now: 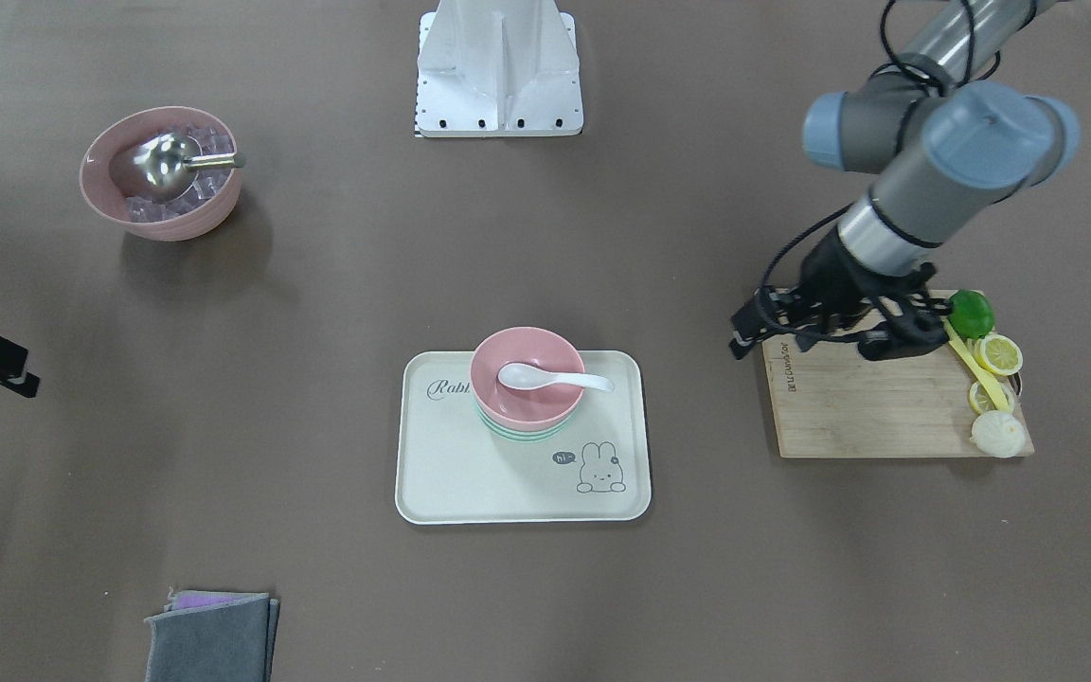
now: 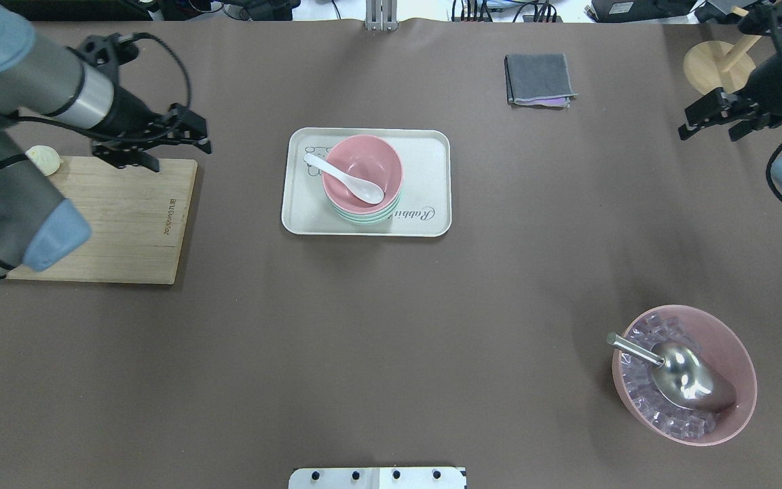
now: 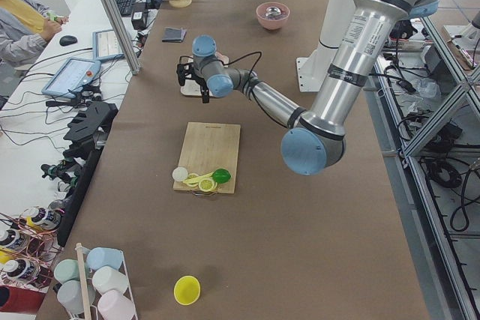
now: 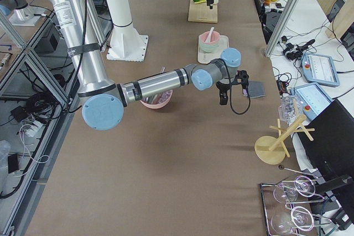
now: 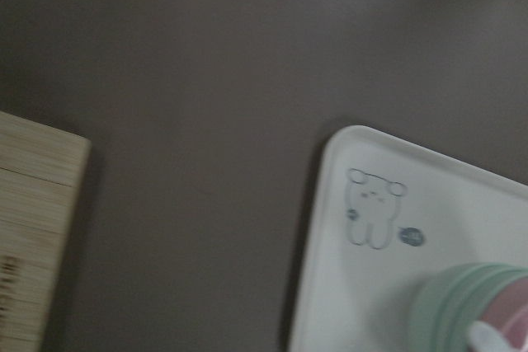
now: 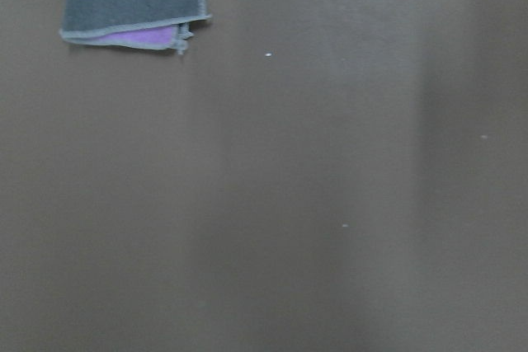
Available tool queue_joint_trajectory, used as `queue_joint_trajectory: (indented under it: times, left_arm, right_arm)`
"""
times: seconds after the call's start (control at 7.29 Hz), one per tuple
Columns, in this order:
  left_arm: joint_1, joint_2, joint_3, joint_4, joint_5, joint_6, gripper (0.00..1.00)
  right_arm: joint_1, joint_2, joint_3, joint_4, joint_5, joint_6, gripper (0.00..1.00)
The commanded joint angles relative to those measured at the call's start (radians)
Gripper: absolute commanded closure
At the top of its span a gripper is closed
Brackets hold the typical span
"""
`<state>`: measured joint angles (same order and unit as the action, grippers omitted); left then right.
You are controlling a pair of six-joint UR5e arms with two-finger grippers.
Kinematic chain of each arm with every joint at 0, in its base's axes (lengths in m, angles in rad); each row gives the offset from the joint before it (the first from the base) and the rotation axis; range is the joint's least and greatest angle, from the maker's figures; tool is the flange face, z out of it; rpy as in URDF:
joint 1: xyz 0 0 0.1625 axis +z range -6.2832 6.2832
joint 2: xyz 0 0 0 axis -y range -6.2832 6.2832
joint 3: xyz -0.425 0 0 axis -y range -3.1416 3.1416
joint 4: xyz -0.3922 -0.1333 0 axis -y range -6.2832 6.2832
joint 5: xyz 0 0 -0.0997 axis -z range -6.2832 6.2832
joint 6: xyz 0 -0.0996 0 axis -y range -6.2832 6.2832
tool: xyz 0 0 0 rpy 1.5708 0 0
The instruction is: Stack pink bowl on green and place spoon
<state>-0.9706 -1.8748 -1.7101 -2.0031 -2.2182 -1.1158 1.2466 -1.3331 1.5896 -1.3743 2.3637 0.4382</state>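
A pink bowl [image 2: 362, 170] sits nested on a green bowl [image 2: 364, 216] on a cream tray [image 2: 432, 156] at the table's middle. A white spoon [image 2: 343, 179] lies in the pink bowl with its handle over the rim. The stack also shows in the front view: pink bowl [image 1: 527, 393], spoon [image 1: 550, 379]. My left gripper [image 2: 172, 151] is open and empty, above the cutting board's corner, left of the tray. The left wrist view shows the tray corner [image 5: 346, 204] and green bowl [image 5: 458, 307]. My right gripper [image 2: 709, 134] is open and empty, far right.
A wooden cutting board [image 2: 113, 224] with a lime [image 1: 970, 313], lemon slices [image 1: 998, 353] and a bun [image 1: 998, 434] lies under the left arm. A big pink bowl [image 2: 737, 353] of ice holds a metal scoop [image 2: 676, 370]. A folded grey cloth [image 2: 539, 78] and a wooden stand [image 2: 717, 64] are at the far edge.
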Motion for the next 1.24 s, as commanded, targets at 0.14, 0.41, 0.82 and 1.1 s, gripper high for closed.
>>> queue_joint_trajectory:
  times: [0.14,0.41,0.82,1.1]
  left_arm:
    - [-0.217,0.343,-0.054,0.001,-0.04,0.609,0.02]
    - [-0.38,0.373,0.06,0.003,-0.087,0.924,0.02]
    - [-0.457,0.353,0.1,0.134,-0.177,0.993,0.02]
    - [-0.48,0.318,0.106,0.225,-0.164,1.157,0.02]
  right_arm:
    - [0.16,-0.087,-0.077,-0.039,-0.006,-0.375,0.0]
    - [0.203,-0.15,-0.106,-0.023,0.006,-0.537,0.0]
    - [0.203,-0.153,-0.098,-0.023,0.002,-0.535,0.0]
    - [0.203,-0.156,-0.092,-0.023,0.005,-0.535,0.0]
